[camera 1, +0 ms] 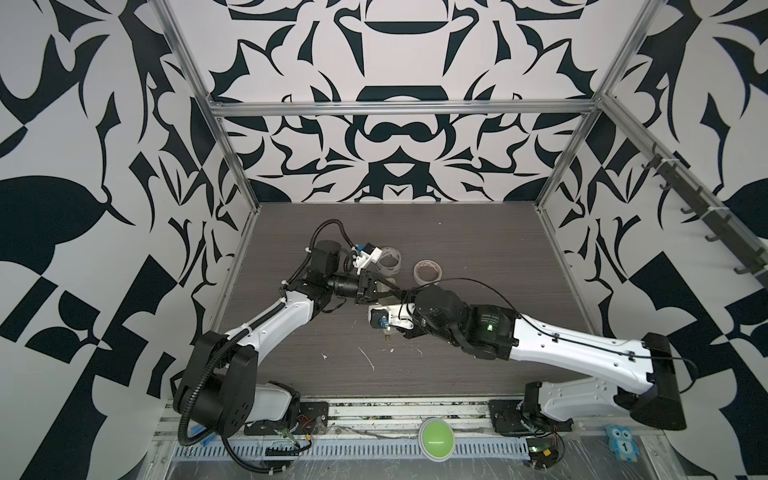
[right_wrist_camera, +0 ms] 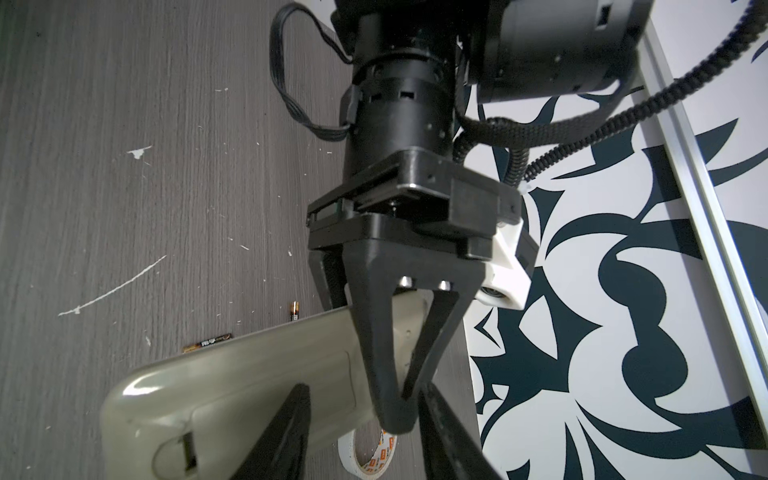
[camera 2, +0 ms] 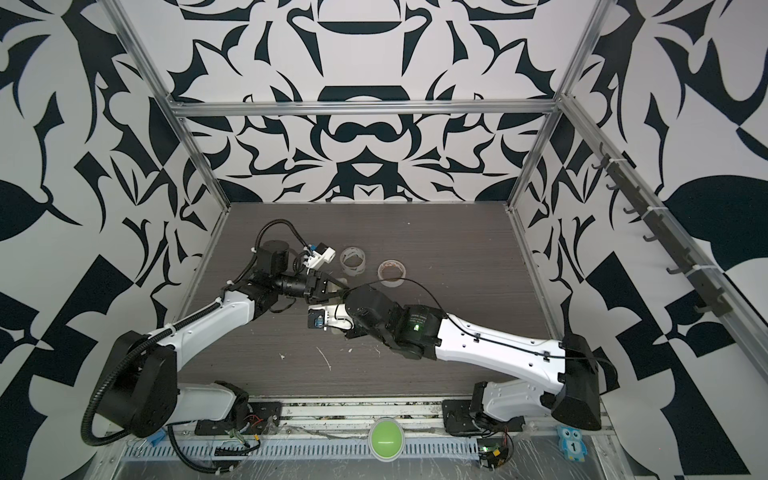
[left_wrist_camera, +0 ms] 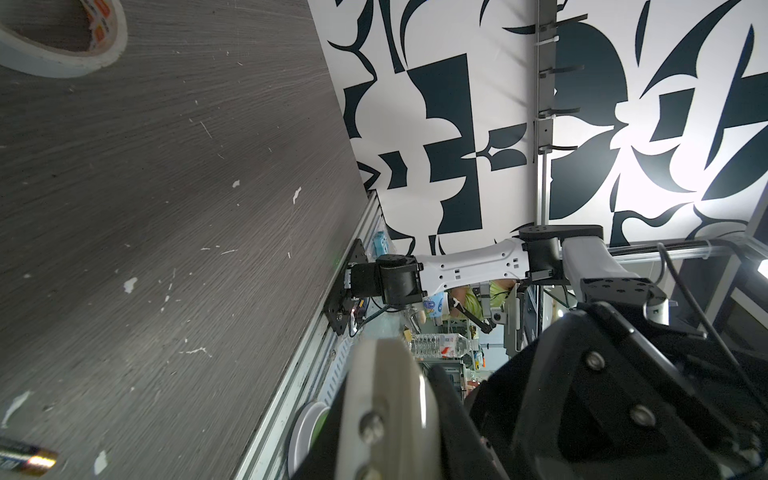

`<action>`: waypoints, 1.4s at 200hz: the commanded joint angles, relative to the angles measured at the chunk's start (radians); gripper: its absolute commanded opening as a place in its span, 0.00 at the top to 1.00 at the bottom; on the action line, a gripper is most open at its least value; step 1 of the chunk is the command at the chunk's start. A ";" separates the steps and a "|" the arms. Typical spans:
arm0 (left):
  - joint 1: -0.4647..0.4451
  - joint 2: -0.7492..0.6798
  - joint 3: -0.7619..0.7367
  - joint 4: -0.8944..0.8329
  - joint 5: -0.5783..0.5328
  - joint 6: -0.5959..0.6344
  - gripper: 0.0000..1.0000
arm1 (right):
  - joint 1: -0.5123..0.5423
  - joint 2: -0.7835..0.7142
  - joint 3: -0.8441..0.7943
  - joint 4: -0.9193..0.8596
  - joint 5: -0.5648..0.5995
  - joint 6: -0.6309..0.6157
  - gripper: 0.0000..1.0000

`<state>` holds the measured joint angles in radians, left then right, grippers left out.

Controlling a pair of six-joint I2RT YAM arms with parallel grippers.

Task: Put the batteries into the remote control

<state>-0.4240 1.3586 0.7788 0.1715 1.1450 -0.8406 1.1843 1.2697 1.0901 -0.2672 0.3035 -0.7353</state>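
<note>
Right wrist view: left gripper (right_wrist_camera: 392,411) clenched on the remote control (right_wrist_camera: 249,374); right gripper (right_wrist_camera: 363,395) half-spread at it, hold unclear.

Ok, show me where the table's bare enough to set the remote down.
Bare: the table right of the brown tape roll up to the wall, and the front strip between the arm bases, flecks only. Crowded: the middle, with the remote control, batteries and clear tape roll.

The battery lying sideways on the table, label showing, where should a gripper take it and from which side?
Take the battery at its middle, probably straight down from above, jaws across its thin width: it lies flat on the table, a slim cylinder whose small ends offer little hold.
</note>
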 commanded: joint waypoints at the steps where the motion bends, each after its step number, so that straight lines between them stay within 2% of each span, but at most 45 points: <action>1: -0.001 -0.009 0.015 -0.017 0.027 0.003 1.00 | 0.002 -0.048 0.007 0.007 -0.019 0.015 0.51; 35: 0.000 -0.013 0.014 -0.018 0.028 0.006 1.00 | 0.005 -0.057 0.043 -0.114 -0.163 0.077 0.50; 174: -0.001 -0.018 0.012 -0.019 0.029 0.008 1.00 | 0.002 -0.015 0.060 -0.154 -0.230 0.099 0.49; 280: -0.001 -0.021 0.011 -0.020 0.029 0.008 1.00 | 0.002 -0.005 0.059 -0.194 -0.179 0.075 0.48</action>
<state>-0.4240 1.3586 0.7788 0.1448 1.1484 -0.8371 1.1843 1.2583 1.1141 -0.4221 0.1093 -0.6575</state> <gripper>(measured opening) 0.252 0.510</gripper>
